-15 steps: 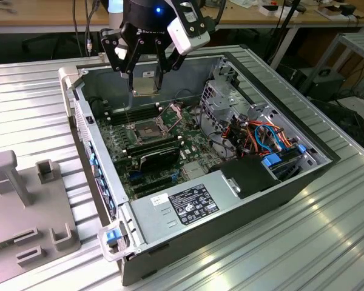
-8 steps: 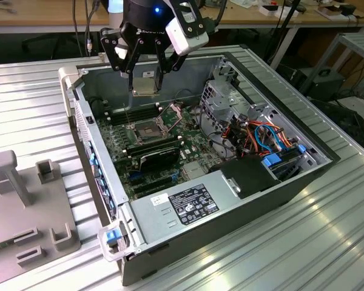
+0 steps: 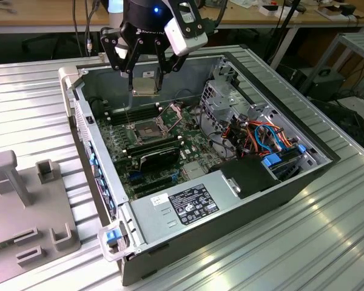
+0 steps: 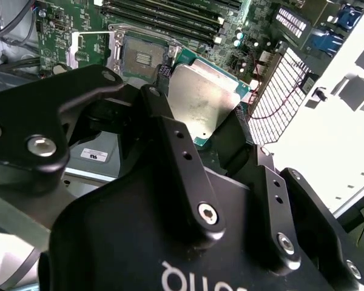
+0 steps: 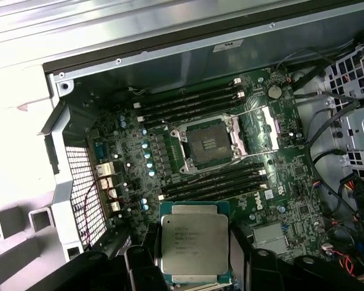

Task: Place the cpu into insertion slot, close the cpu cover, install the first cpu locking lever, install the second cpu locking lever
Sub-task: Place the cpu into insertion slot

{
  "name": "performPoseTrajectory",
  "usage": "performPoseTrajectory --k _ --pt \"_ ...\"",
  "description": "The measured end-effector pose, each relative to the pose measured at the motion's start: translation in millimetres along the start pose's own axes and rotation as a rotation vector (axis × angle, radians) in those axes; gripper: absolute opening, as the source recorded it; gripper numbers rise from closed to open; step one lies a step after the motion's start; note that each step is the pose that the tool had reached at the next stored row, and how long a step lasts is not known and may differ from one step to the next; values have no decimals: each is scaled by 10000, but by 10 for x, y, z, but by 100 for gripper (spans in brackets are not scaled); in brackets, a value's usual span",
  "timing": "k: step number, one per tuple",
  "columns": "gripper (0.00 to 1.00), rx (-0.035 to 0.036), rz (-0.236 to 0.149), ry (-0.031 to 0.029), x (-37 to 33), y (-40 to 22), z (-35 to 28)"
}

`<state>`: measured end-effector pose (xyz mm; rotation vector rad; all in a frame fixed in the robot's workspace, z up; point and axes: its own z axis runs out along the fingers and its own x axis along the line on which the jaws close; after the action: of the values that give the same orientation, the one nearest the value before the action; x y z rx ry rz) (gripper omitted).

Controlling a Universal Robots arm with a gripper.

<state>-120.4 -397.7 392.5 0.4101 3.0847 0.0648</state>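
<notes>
While the gripper [image 3: 145, 88] pinches the cpu [image 5: 194, 245] level by its edges, the uncovered insertion slot [image 3: 147, 128] lies apart below it, seemingly almost straight underneath, with the cpu cover [image 5: 261, 126] swung up.

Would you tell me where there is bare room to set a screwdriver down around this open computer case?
The ribbed metal table is bare along the computer case's dark side wall and at the exterior view's right; a grey fixture takes that view's left. Inside is crowded: circuit board, cables, and the gripper holding the cpu above them.
</notes>
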Motion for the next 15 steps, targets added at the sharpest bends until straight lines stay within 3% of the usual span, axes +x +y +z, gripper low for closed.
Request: performPoseTrajectory --k 15 --pt "55 18 782 -35 0 0 2"
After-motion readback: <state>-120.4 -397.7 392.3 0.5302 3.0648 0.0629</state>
